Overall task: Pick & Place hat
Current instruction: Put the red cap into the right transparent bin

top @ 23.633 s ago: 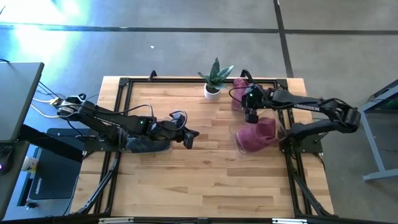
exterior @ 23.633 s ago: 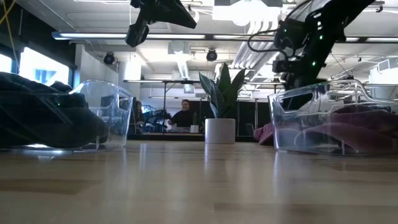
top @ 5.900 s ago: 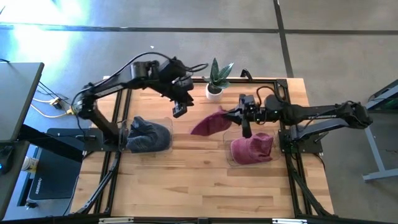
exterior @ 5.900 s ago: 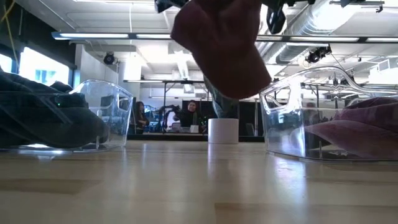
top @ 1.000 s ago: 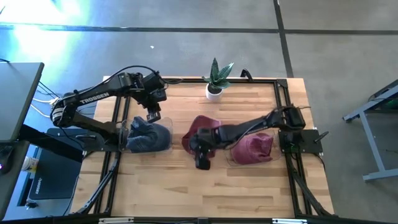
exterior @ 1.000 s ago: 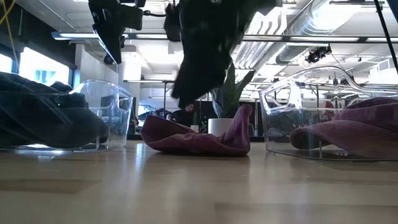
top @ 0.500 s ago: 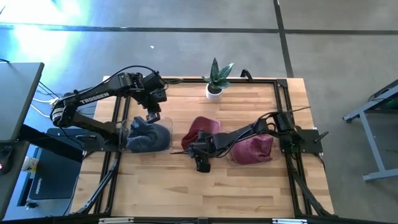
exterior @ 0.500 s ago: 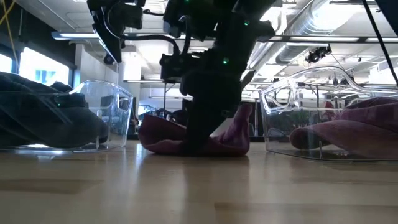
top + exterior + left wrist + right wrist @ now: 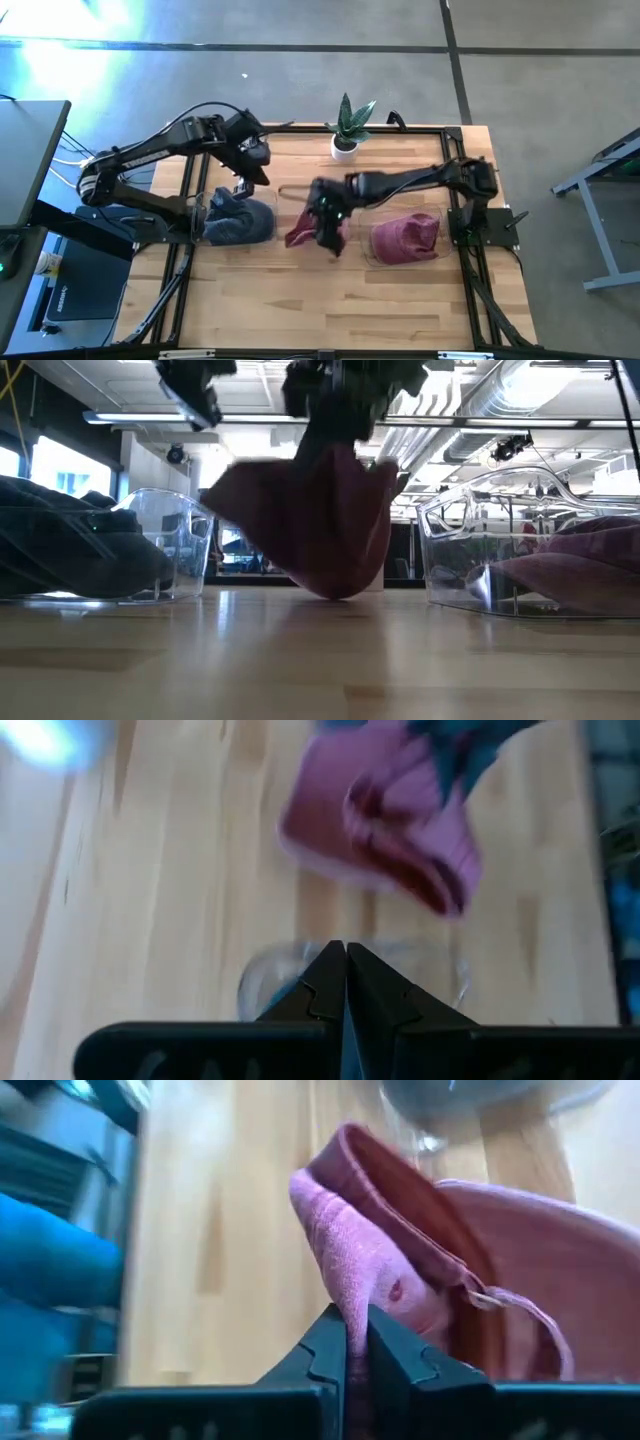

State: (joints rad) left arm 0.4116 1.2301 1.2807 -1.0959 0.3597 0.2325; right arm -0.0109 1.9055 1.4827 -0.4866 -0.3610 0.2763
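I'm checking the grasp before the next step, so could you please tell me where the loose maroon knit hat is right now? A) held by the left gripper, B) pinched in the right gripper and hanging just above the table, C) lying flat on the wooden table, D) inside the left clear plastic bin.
B: the right gripper has its fingers shut on the maroon knit hat, which hangs just above the wooden table.
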